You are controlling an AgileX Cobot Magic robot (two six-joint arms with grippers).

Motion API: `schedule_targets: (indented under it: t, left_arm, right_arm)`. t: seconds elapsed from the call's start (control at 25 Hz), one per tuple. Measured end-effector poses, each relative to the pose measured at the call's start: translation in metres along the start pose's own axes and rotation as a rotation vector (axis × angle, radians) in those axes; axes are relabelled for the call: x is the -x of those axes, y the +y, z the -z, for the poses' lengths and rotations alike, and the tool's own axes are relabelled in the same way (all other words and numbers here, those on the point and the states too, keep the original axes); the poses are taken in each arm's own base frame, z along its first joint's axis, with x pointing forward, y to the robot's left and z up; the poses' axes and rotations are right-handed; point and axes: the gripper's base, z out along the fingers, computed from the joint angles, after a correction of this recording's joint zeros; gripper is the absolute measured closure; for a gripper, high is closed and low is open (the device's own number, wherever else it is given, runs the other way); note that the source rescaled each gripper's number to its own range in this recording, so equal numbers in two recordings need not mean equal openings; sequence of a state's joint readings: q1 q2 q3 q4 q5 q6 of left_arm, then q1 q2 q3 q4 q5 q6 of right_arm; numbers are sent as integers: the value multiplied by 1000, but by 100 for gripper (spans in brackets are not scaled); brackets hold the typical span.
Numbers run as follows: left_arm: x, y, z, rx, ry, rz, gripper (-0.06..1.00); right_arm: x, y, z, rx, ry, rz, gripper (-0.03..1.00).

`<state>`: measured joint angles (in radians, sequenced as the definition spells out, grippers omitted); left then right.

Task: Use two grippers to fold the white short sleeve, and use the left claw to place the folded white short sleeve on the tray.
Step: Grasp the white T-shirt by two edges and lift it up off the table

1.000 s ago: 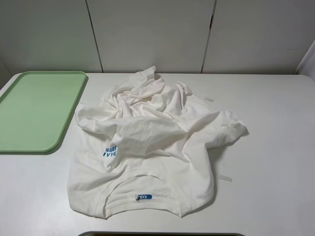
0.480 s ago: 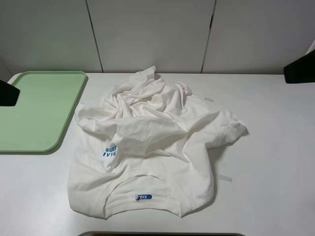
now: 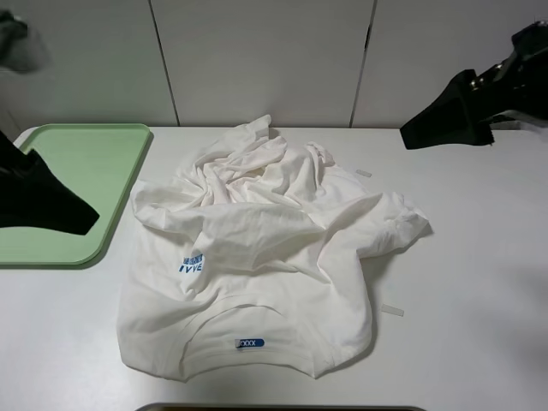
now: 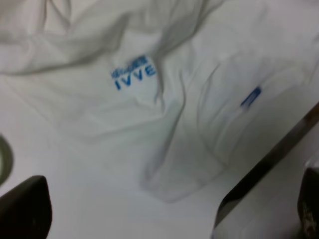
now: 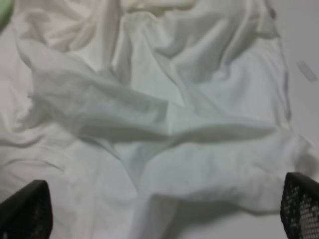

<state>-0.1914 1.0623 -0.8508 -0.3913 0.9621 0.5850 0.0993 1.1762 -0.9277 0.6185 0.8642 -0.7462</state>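
The white short sleeve (image 3: 257,248) lies crumpled in the middle of the white table, its blue chest print (image 3: 192,264) and blue neck label (image 3: 250,343) facing up. The pale-green tray (image 3: 77,154) sits at the far left. My left claw (image 3: 81,221) hangs over the tray, left of the shirt. In the left wrist view the claw (image 4: 164,219) is open above the shirt (image 4: 149,119) with nothing held. My right gripper (image 3: 409,137) hovers above the table's back right. The right wrist view shows it (image 5: 162,214) open over the rumpled cloth (image 5: 164,114).
Two small pale tape strips lie on the table, one (image 3: 363,173) at the shirt's back right and one (image 3: 391,310) at its front right. White wall panels stand behind the table. A dark edge (image 3: 282,408) runs along the table's front.
Both arms have come into the exterior view, the left from the left edge over the tray, the right from the upper right. The shirt has not moved.
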Motion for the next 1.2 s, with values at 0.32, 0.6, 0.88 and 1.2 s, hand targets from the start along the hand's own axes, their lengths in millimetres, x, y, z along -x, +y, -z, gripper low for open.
schedule_targets:
  t: [0.32, 0.6, 0.88, 1.2]
  left_arm:
    - [5, 15, -33, -8, 157, -34, -5]
    - [8, 22, -35, 14, 183, -179, -4]
    - [6, 31, -34, 95, 222, -326, -4]
    - [10, 37, -39, 140, 210, -354, -4]
  right_arm:
    - [4, 7, -41, 67, 55, 235, -3]
    - [2, 14, -92, -22, 162, 521, -3]
    - [-5, -8, -136, -75, 277, 557, -3]
    - [1, -27, -169, -114, 391, 621, -3]
